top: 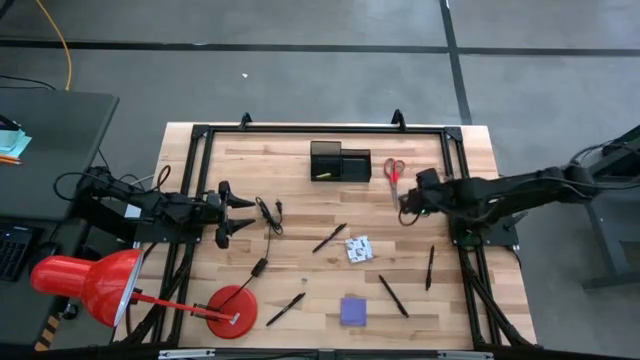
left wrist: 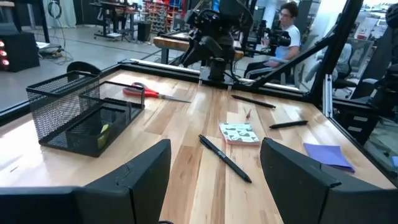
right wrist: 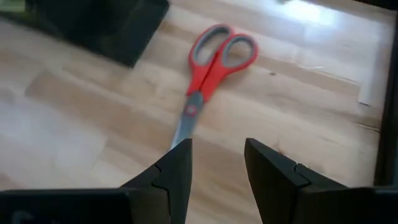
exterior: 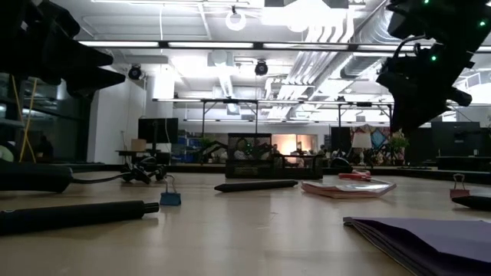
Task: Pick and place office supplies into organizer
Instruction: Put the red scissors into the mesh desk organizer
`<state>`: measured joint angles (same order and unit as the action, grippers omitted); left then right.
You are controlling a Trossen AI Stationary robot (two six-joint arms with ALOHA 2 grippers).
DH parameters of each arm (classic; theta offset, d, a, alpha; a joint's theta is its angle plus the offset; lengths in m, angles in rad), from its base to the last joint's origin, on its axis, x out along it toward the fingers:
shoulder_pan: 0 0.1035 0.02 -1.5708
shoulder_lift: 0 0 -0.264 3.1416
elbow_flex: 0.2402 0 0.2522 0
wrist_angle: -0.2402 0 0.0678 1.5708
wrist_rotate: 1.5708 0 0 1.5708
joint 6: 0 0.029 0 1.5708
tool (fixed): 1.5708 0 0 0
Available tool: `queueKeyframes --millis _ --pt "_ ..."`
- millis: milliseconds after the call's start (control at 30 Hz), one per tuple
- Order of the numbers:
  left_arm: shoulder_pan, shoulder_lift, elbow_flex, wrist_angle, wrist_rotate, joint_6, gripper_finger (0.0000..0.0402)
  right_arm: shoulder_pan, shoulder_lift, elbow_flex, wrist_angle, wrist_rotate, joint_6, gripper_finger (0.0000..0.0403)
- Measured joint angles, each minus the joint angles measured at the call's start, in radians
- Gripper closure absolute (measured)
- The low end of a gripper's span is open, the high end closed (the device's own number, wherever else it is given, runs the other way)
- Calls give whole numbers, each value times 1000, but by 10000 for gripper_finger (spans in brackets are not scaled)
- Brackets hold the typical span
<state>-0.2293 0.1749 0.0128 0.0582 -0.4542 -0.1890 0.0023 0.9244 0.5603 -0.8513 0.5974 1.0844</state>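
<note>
The red-handled scissors (top: 394,172) lie flat and closed on the tabletop (top: 300,170), just beside the organizer (top: 339,161) on its right, handles toward the far edge and blades pointing toward the near side. In the right wrist view the scissors (right wrist: 211,68) sit directly ahead of the right gripper (right wrist: 217,163), whose fingers stand parted with nothing between them and the blade tip just short of the gap. Judged from appearance, the scissors are rigid, of modest weight and low-lying; the steel blades look smooth and likely to slip, so the pivot region or the plastic handle neck offers the safer hold, taken across the narrow width. Lying flat, they leave little height for the fingertips, and a shallow pinch could skid them along the wood. The right gripper (top: 408,205) hangs above the tabletop near the blade end, its arm reaching in from the right side with the wrist angled down toward the scissors. The left gripper (top: 238,213) waits over the left part of the tabletop, fingers spread and empty, facing the organizer across the wood. Several black pens (top: 329,238), the purple sticky-note pad (top: 352,311) and the white patterned packet (top: 358,248) remain loose on the tabletop; a small yellow piece (left wrist: 103,130) rests in the organizer's lower tray.
</note>
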Motion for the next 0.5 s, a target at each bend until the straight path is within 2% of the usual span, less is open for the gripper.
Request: queueKeyframes --millis 133,233,500 --pt "0 0 0 0 -3 0 169 -127 -68 -27 21 -47 -61 262" --pt "0 0 0 0 -4 0 169 -240 -74 -34 57 -158 -146 254" --pt "0 0 0 0 -11 0 169 -523 36 -34 239 -352 -426 222"
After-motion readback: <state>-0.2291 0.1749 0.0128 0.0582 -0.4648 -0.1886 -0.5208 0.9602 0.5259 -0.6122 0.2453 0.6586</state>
